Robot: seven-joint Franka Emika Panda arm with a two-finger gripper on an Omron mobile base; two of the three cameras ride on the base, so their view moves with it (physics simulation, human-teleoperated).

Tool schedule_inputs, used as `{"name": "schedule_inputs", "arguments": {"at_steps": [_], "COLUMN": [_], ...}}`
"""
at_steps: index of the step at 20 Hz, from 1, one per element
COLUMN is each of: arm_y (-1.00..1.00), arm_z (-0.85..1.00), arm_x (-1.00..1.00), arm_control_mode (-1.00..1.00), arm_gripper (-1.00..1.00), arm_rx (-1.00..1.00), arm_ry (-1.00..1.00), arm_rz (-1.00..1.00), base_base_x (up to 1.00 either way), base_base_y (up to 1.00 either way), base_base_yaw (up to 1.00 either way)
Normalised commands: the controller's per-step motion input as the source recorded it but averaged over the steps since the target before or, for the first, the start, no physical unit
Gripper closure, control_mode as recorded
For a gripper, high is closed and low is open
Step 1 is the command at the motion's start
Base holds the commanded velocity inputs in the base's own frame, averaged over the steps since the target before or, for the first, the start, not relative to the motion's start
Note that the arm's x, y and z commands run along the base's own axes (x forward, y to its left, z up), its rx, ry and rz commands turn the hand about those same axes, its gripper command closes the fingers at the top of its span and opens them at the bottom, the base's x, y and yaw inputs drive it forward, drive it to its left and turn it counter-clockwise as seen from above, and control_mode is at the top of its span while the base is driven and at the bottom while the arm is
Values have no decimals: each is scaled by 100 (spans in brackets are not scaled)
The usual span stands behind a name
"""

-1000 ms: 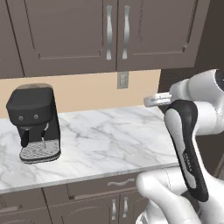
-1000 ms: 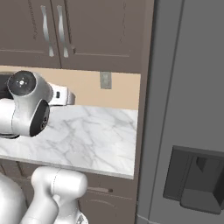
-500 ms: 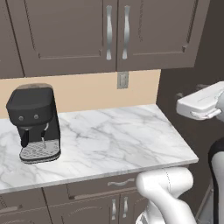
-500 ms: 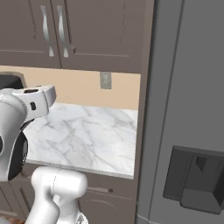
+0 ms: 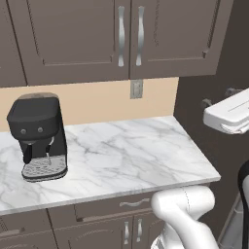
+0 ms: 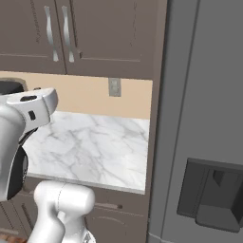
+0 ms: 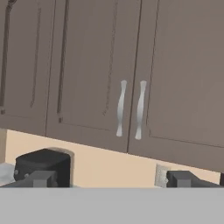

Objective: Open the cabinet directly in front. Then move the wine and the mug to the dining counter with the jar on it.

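Cabinet [image 7: 131,78] doors are shut, high above the desk [image 5: 121,155], straight ahead of the tool [image 7: 112,179]. Its tips stand wide open and hold nothing. I think it should go for one handle [image 7: 140,109], close gently, then pull.

Ahead of me the cabinet [image 5: 121,39] looks like matt dark-brown wood with satin silver metal handles [image 7: 130,109]. At lower centre, the tabletop [image 5: 126,155] is smooth, glossy white marble, grey-veined. At left, the coffee machine [image 5: 38,136] is black, slightly shiny plastic.
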Motion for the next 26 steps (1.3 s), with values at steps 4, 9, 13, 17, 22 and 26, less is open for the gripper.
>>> {"name": "schedule_inputs", "arguments": {"at_steps": [4,9,13,17,22,26], "arm_y": [3,5,39,28,13,0], "arm_z": [5,30,9,1,4,4], "arm_x": [0,0,34,63,85,98], "arm_control_mode": [-100,-100,-100,-100,-100,-100], "arm_gripper": [-100,-100,-100,-100,-100,-100], "arm_rx": [0,3,0,0,2,12], "arm_ry": [-4,-20,-8,0,0,0], "arm_rz": [-2,0,-7,-9,-6,-7], "base_base_x": [0,0,0,0,0,0], "base_base_y": [0,0,0,0,0,0], "base_base_yaw": [0,0,0,0,0,0]}}
